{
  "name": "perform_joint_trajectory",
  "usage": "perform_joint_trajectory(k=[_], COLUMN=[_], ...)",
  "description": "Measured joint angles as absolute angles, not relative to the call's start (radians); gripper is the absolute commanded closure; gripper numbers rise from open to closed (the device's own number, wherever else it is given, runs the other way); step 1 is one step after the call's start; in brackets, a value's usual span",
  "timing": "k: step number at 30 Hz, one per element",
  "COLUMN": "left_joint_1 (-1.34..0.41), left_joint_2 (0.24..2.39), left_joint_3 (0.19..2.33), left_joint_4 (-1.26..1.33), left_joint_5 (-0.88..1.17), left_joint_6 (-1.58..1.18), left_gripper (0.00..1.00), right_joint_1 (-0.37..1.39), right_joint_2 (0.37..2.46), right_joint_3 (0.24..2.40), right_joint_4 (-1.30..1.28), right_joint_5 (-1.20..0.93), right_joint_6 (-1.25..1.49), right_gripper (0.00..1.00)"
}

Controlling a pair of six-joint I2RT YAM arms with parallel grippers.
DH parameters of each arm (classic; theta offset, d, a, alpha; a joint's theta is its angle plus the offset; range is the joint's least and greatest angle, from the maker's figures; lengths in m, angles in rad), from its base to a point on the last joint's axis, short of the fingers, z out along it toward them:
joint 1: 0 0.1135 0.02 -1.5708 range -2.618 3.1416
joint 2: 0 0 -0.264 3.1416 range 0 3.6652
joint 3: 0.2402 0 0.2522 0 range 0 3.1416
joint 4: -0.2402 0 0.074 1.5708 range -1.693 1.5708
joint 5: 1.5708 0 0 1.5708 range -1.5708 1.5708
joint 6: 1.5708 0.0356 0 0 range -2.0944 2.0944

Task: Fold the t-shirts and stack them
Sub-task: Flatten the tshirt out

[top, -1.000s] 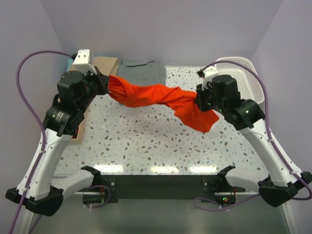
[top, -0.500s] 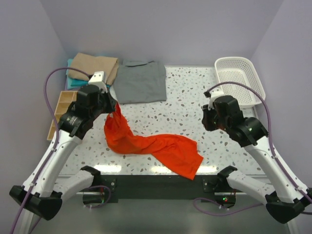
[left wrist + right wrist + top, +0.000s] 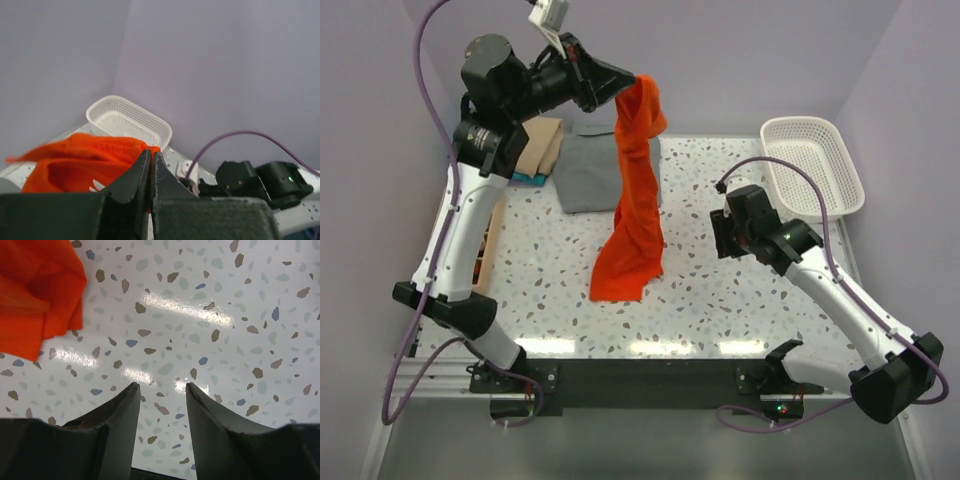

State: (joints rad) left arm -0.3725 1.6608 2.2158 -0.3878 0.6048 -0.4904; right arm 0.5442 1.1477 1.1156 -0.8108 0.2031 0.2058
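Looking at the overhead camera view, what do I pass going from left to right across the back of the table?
tan t-shirt, folded → grey t-shirt, lying flat → orange-red t-shirt, hanging from the left gripper → white mesh basket

— What's covered in the overhead view?
— The left arm (image 3: 470,215) hides most of the tan shirt (image 3: 545,140) and the teal shirt (image 3: 528,178). The hanging orange shirt (image 3: 638,200) covers the right edge of the grey shirt (image 3: 585,175).
— And the wrist views?
— The right wrist view cuts the orange shirt off at the top-left corner. In the left wrist view its left edge is blurred.
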Motion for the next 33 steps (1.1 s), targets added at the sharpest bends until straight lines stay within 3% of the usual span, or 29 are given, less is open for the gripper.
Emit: perform_joint_trajectory(k=[5, 13, 23, 33], left_joint_1=[-0.350, -0.323, -0.310, -0.302], left_joint_2=[1.464, 1.144, 1.150, 1.230], left_joint_3=[1.835, 1.317, 1.259, 1.259], left_joint_4=[-0.360, -0.535, -0.551, -0.532], left_joint_5=[0.636, 0.052, -0.357, -0.404], left_joint_6=[-0.467, -0.369, -0.313, -0.309], left_gripper=[1.00, 1.00, 1.00, 1.00], right_joint_1=[0.544, 0.543, 0.543, 0.543], right_joint_2=[1.159, 1.314, 1.596, 1.946], right_joint_3=[1.093, 1.075, 1.084, 1.320], right_joint_4=[-0.766, -0.668, -0.488, -0.337], right_joint_5=[0.218, 0.136, -0.056, -0.289], right_joint_6=[0.209, 0.216, 0.237, 0.254], right_gripper=[0.52, 0.53, 0.47, 0.44])
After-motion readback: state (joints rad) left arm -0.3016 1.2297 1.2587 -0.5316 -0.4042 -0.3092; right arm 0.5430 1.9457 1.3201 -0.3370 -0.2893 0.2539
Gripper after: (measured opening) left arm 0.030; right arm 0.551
